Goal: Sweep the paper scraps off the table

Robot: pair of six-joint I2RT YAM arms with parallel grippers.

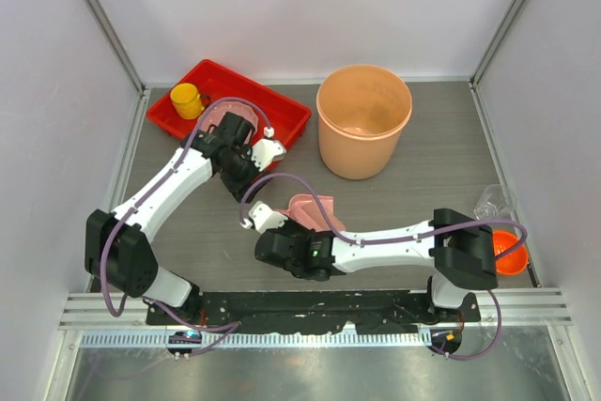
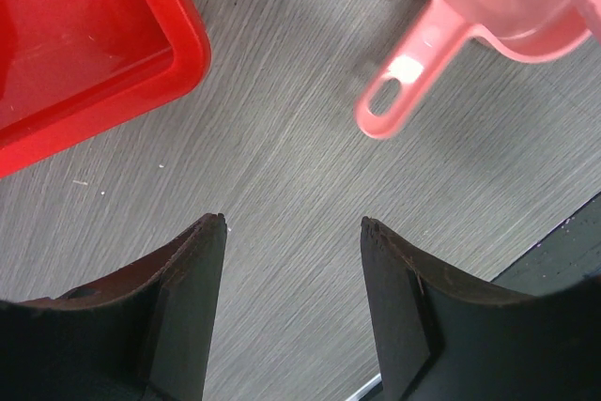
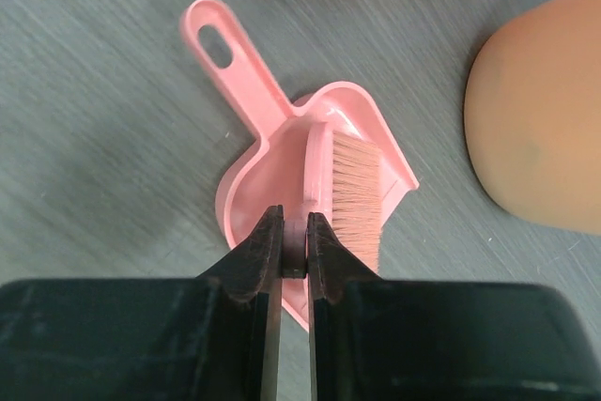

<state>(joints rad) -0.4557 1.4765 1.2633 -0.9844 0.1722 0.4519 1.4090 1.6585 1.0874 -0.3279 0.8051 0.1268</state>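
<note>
Pink brush point(image 3: 355, 190), handle hidden, right claw point(image 3: 293, 221) clamped

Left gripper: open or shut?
Open: the left gripper holds its jaws wide apart in its wrist view, with only table between them.

A red tray point(image 1: 278, 112) sits at the far left, with a yellow cup point(image 1: 187, 100) standing in it. A peach-orange bucket point(image 1: 362, 161) stands to its right. Nearer, a brush point(image 3: 355, 185) rests inside a pink dustpan point(image 3: 282, 129). At the right edge, a small orange bowl point(image 1: 508, 251) sits beside a clear plastic container point(image 1: 495, 201).
</note>
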